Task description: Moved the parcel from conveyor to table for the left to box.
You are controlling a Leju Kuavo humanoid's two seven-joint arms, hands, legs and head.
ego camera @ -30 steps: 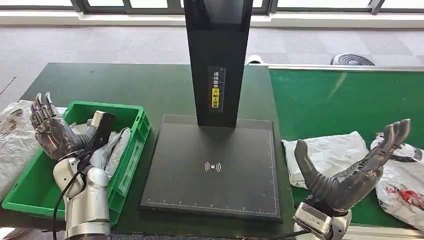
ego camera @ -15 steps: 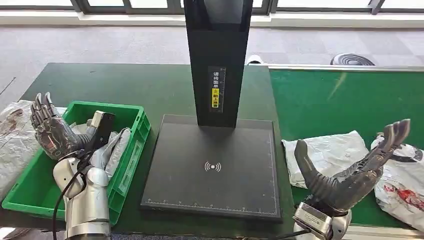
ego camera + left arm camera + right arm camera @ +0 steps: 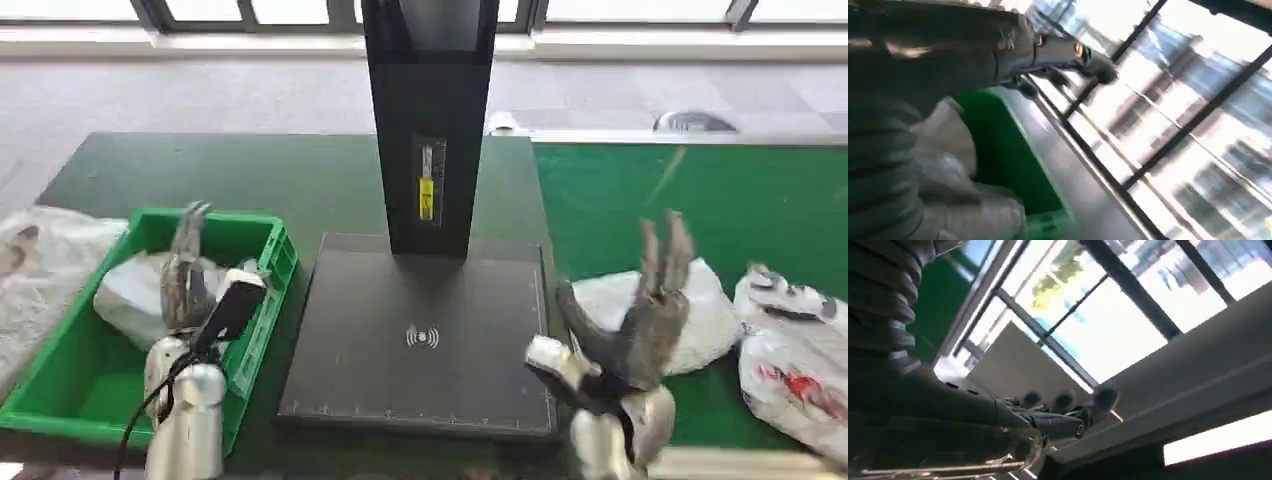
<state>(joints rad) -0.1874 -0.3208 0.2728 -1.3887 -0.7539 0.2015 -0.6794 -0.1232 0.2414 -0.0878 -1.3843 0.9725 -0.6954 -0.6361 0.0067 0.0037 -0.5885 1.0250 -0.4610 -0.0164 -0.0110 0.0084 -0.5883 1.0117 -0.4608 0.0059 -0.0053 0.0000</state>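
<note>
A white plastic parcel (image 3: pixel 700 305) lies on the green conveyor (image 3: pixel 700 200) just right of the black scanner plate (image 3: pixel 420 330). My right hand (image 3: pixel 640 325) stands in front of it at the plate's near right corner, fingers upright and apart, holding nothing. A white parcel with red print (image 3: pixel 795 365) lies further right. My left hand (image 3: pixel 187 270) is raised over the green box (image 3: pixel 60 400), fingers up and empty. A grey parcel (image 3: pixel 135 295) lies in that box. In the left wrist view my left hand's fingers (image 3: pixel 1073 50) stretch out above the box (image 3: pixel 1003 145) and its parcel (image 3: pixel 948 170).
The scanner's black column (image 3: pixel 425 130) rises from the back of the plate. A crumpled white bag (image 3: pixel 40 260) lies on the dark green table left of the box. A metal rail (image 3: pixel 690 137) borders the conveyor's far side.
Both hands have turned so their fingers point up. The right hand has shifted left toward the scanner plate, the left hand slightly right over the box. The picture is blurred.
</note>
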